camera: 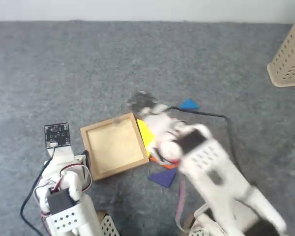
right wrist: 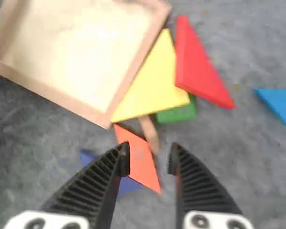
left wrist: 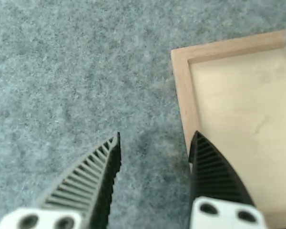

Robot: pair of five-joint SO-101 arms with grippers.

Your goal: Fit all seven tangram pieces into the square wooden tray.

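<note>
- Right claw (right wrist: pixel 149 150), narrowly parted and empty, hangs above the orange piece (right wrist: pixel 140 167), at the tray's (camera: pixel 107 122) 4 o'clock.
- Left claw (left wrist: pixel 156 138), wide open and empty, straddles the tray's 9 o'clock rim.

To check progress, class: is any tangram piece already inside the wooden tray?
No, the wooden tray has a bare wood floor, and the yellow piece lies outside beside its rim.

Tray (camera: pixel 113 145) floor free; tangram pcs (right wrist: pixel 155 81) crowd one edge.
</note>
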